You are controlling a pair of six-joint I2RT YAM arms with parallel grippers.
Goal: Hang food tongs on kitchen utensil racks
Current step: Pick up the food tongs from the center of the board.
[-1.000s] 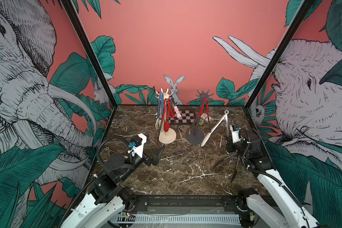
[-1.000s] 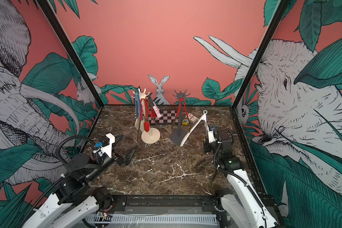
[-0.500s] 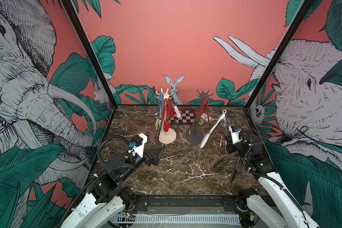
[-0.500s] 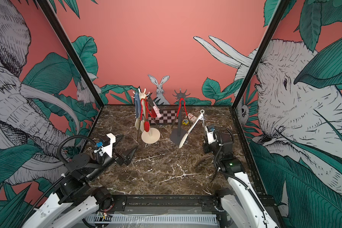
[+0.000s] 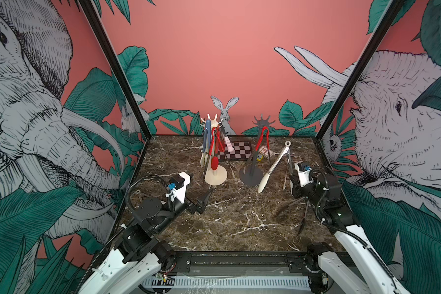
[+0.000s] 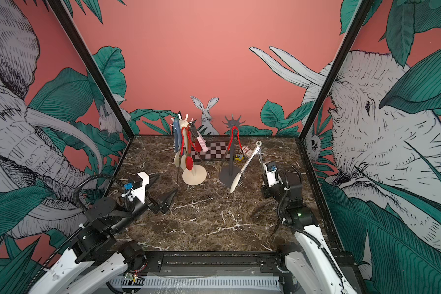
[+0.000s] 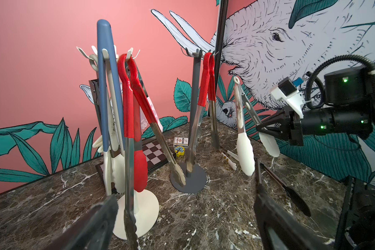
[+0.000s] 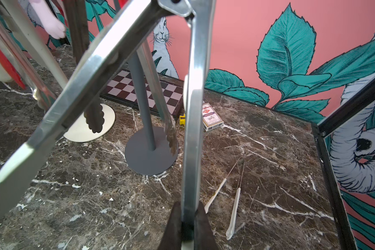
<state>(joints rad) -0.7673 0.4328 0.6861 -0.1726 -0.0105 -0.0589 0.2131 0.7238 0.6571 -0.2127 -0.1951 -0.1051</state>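
My right gripper (image 8: 189, 227) is shut on one arm of metal food tongs (image 8: 193, 129) with cream tips. It holds them upright, ring end up, just right of the dark grey utensil rack (image 5: 251, 175). Both top views show these tongs (image 5: 274, 165) (image 6: 246, 163). Red-handled tongs (image 5: 262, 135) hang on the grey rack. The cream rack (image 5: 215, 175) carries blue, red and pink-tipped tongs. My left gripper (image 7: 185, 212) is open and empty, low over the table in front of the cream rack (image 7: 139, 207). Black-tipped tongs (image 7: 290, 190) and thin cream-tipped tongs (image 8: 232, 207) lie on the marble.
A checkered board (image 5: 236, 151) lies at the back behind the racks. A small card box (image 5: 266, 151) and a yellow item (image 5: 259, 158) sit beside it. Printed walls close in the left, back and right sides.
My right gripper has carried the cream-tipped tongs slightly left toward the dark grey rack, mostly in the first half second. The left arm has not moved.
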